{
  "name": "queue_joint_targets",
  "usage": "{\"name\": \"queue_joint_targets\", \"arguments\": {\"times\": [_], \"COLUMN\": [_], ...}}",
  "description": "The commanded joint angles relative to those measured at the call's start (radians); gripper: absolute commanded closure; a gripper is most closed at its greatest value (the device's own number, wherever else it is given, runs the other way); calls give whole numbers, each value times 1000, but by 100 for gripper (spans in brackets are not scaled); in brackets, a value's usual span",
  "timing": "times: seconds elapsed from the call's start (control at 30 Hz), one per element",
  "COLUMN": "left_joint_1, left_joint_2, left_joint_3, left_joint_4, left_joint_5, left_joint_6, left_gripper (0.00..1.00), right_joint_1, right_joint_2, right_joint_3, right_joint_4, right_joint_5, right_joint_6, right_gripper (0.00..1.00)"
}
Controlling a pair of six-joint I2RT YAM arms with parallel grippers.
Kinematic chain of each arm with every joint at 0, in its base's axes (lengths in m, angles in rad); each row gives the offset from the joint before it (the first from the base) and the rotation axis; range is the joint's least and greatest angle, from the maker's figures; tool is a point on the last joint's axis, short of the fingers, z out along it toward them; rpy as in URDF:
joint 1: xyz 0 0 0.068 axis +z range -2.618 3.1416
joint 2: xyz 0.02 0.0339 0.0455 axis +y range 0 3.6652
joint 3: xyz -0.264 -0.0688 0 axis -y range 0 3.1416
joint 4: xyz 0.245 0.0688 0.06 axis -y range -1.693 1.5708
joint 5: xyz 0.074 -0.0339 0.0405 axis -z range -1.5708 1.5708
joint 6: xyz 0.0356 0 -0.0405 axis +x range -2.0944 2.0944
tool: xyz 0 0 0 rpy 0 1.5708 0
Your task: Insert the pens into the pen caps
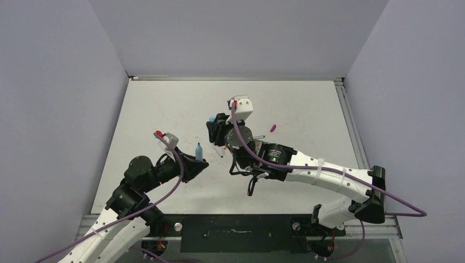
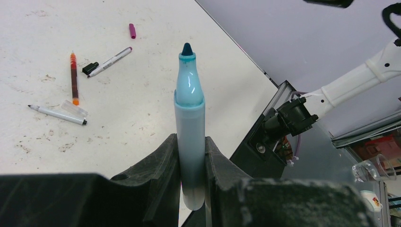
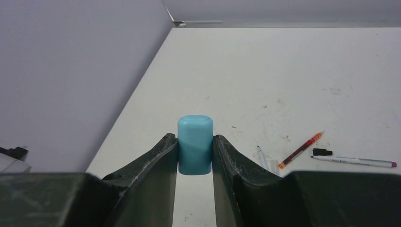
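Observation:
My left gripper (image 2: 191, 147) is shut on a thick light-blue marker (image 2: 189, 109), uncapped, its dark tip up. In the top view this gripper (image 1: 198, 160) holds the marker (image 1: 198, 149) upright left of centre. My right gripper (image 3: 195, 142) is shut on a stubby light-blue pen cap (image 3: 195, 127). In the top view it (image 1: 214, 125) holds the cap (image 1: 211, 118) just up and right of the marker, apart from it. On the table lie a thin red-orange pen (image 2: 74, 78), a white pen (image 2: 110, 61) and another white pen (image 2: 56, 114).
A small black cap (image 2: 90, 68), a clear cap (image 2: 74, 109) and a purple cap (image 1: 273, 128) lie loose near the thin pens. The right arm covers most of those pens in the top view. Grey walls stand at the left, back and right of the table (image 1: 164, 104).

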Motion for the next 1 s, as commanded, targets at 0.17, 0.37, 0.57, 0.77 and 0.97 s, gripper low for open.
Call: {"name": "queue_joint_targets", "arguments": {"times": [0.17,0.37,0.57,0.77,0.97], "left_joint_1": [5,5,5,5,5], "left_joint_2": [-19,-30,-40,-50,-60], "left_joint_3": [-5,-7,-8,-10,-12], "left_joint_4": [76,81,83,85,85], "left_joint_5": [-14,-9,-3,0,-2], "left_joint_6": [-20,-19,-20,-23,-25], "left_gripper": [100,100,100,100,100], "right_joint_1": [84,113,138,149,168], "right_joint_2": [-9,19,41,58,64], "right_joint_3": [63,63,55,49,38], "right_joint_4": [253,288,286,275,257], "right_joint_5": [74,72,79,80,96], "right_joint_6": [-107,-127,-129,-122,-115], "right_gripper": [95,95,95,95,95]}}
